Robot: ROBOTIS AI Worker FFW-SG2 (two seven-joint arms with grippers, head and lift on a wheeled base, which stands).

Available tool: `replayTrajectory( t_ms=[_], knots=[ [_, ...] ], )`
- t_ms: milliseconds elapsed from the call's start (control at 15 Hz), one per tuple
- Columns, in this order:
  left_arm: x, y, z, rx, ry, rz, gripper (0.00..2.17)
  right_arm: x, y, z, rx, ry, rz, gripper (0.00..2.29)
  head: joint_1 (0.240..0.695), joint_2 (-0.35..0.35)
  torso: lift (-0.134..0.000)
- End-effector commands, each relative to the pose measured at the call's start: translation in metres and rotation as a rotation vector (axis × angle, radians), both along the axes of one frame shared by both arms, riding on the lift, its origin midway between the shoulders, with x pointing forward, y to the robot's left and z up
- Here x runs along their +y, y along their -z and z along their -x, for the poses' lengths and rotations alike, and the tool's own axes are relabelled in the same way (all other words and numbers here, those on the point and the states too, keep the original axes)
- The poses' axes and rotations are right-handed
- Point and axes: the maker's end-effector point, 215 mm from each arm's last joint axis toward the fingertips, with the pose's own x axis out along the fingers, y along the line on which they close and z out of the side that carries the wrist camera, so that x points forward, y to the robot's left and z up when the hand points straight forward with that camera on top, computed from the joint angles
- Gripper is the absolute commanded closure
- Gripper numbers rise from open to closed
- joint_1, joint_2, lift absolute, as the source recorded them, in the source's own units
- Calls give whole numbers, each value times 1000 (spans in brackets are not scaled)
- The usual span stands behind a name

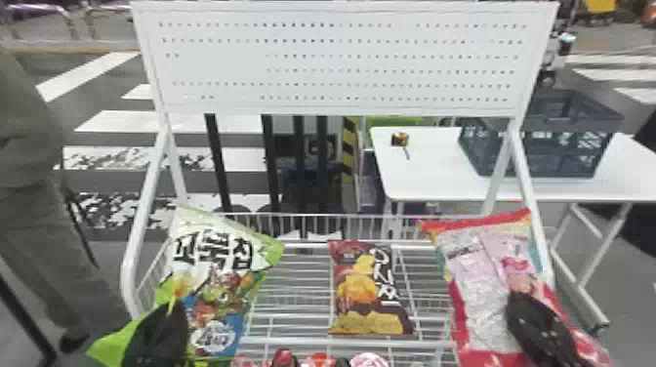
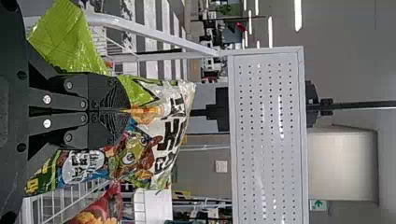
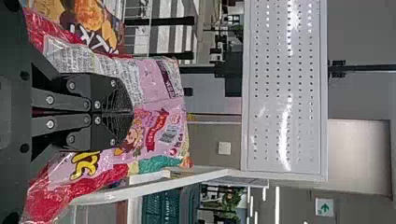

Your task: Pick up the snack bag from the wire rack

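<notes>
A white panel backs the wire rack. At the rack's left edge my left gripper pinches the green snack bag; at its right, my right gripper pinches the pink bag; the brown bag lies between.

At lower left I see my black left gripper against a lime-green, white and blue bag; lower centre, a brown, yellow-orange bag; lower right, my black right gripper against a red-edged pink bag. Dark dots pattern the white panel up top.
</notes>
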Motion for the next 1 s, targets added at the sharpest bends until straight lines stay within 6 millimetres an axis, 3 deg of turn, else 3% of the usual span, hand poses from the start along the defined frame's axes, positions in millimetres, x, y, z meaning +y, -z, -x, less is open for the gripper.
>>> replayTrajectory(
  t_ms=[0,200,933],
  knots=[
    [0,-2,0,-5,-1,0,1571,-10,0,28,31,13,-19,2250,499,0,0],
    [1,-3,0,-7,0,-2,1571,-15,3,46,60,19,-23,2250,499,0,0],
    [-1,-6,1,-12,1,3,1571,-10,-2,47,51,8,-28,2250,499,0,0]
  ],
)
